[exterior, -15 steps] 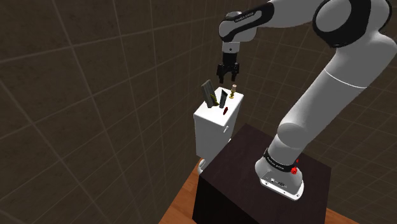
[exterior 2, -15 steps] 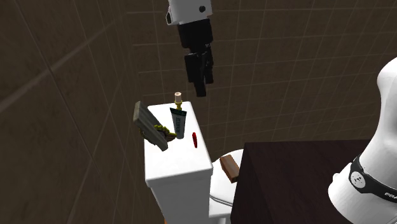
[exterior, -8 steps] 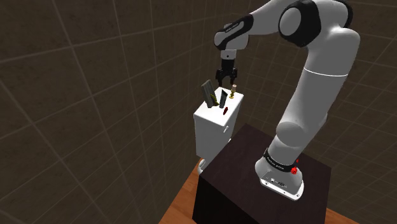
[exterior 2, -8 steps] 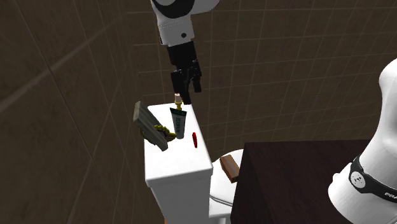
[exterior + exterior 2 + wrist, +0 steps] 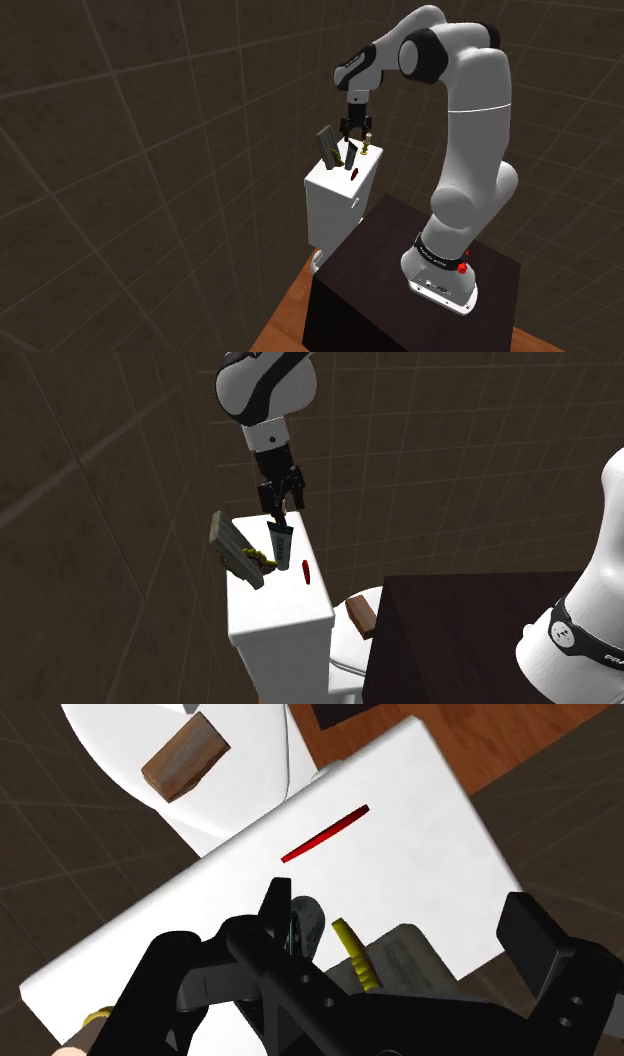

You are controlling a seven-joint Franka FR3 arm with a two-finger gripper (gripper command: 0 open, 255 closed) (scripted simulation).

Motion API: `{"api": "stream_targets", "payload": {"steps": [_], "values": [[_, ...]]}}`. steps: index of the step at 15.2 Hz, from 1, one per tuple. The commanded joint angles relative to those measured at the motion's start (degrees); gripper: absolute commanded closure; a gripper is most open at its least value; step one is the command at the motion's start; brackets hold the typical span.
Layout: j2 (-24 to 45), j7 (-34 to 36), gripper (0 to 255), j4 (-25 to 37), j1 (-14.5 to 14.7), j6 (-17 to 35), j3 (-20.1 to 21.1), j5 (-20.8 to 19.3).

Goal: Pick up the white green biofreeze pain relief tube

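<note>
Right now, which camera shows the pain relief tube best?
The second exterior view: the tube stands upright on the white tank lid, green and white side plain, just under the pincer. In the shoulder view it is small and dark; in the wrist view its top end peeks from behind the pincer.

A home bathroom: white toilet cistern (image 5: 280, 639), dark tiled walls (image 5: 150, 150).

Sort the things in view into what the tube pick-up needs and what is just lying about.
For the job:
- white and green tube, upright on the toilet tank
- gripper, open over the tube's top

Lying about:
- grey tilted box
- red sliver
- yellowish piece
- small capped bottle
- brown block
</note>
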Motion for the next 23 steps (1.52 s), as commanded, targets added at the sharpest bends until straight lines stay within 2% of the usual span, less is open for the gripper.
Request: {"api": "stream_targets", "payload": {"steps": [1, 5, 15, 16, 23], "values": [[4.99, -0.59, 0, 5.28, -1.82, -1.09, 0.0, 1.21], [14.23, -0.94, 0, 14.99, -5.47, -2.94, 0.26, 3.12], [18.22, -1.34, 0, 15.25, -6.16, 0.64, 1.08, 4.17], [18.35, -1.33, 255, 15.47, -6.2, 0.55, 1.09, 4.18], [18.32, -1.33, 255, 15.46, -6.2, 0.53, 1.09, 4.18]]}}
